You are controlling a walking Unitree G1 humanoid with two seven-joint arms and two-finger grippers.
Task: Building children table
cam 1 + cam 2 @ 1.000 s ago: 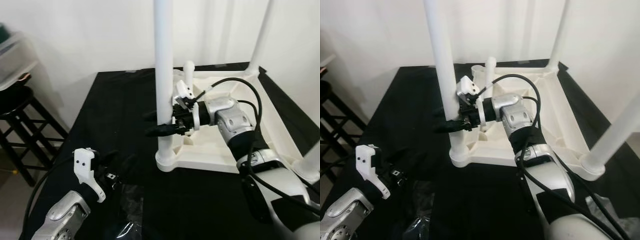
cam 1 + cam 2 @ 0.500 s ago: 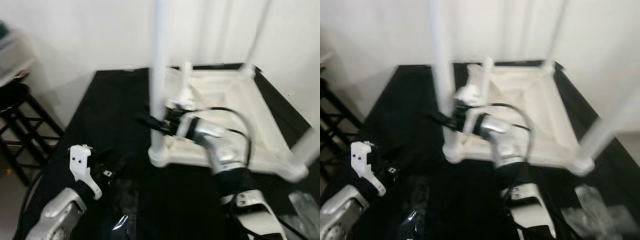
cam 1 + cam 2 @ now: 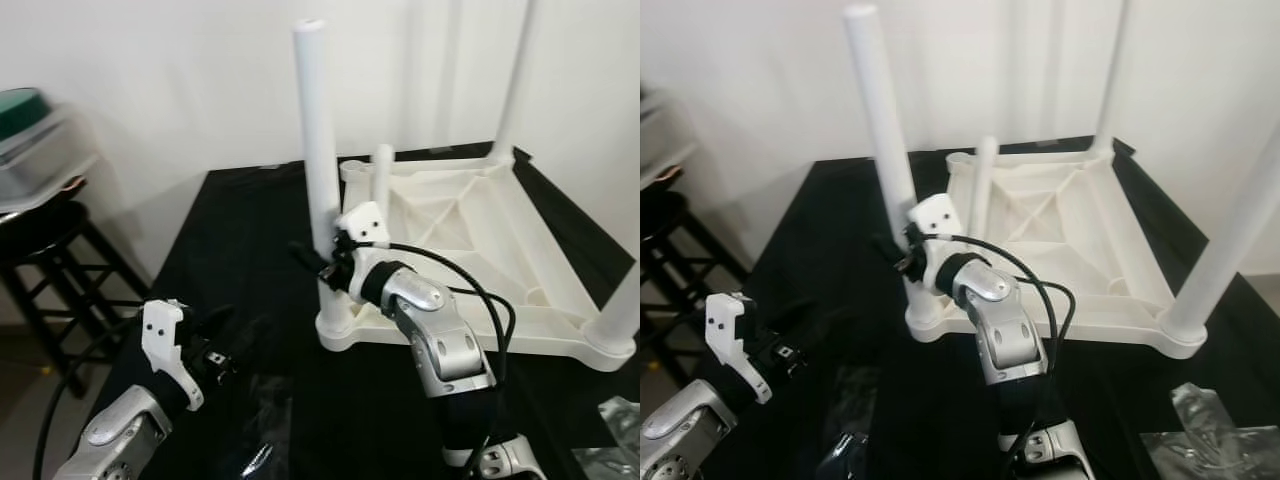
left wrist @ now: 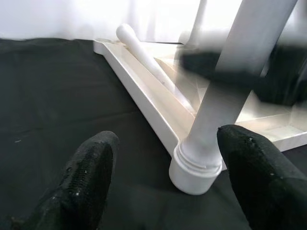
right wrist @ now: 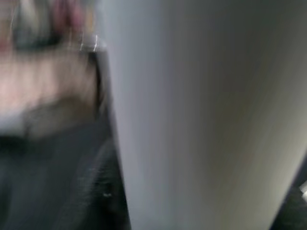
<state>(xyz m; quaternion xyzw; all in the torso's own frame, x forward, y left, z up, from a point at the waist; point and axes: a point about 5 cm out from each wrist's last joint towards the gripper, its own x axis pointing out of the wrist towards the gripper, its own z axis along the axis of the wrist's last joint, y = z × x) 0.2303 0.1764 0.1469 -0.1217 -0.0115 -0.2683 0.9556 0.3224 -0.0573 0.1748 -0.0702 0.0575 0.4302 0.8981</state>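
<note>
The white children's table (image 3: 480, 335) lies upside down on a black-covered surface, with legs standing up at three corners. My right gripper (image 3: 318, 262) is shut on the near-left leg (image 3: 315, 130) well above its socket; in the right wrist view this leg (image 5: 206, 115) is pressed close against the camera. A loose leg (image 3: 380, 175) leans inside the frame at the back left corner. My left gripper (image 3: 235, 328) hovers low over the cloth to the left of the table, open, its fingers (image 4: 91, 167) pointing at the base of the held leg (image 4: 240, 62).
A black stool (image 3: 40, 230) with a green-lidded container (image 3: 30, 140) stands left of the surface. Crumpled clear plastic (image 3: 260, 445) lies near the front edge, more plastic (image 3: 615, 420) at the front right. A white wall is close behind.
The head camera has pulled back and up, so the top of the held leg now shows. My right arm has bent more steeply while staying on the leg. The left gripper has hardly moved.
</note>
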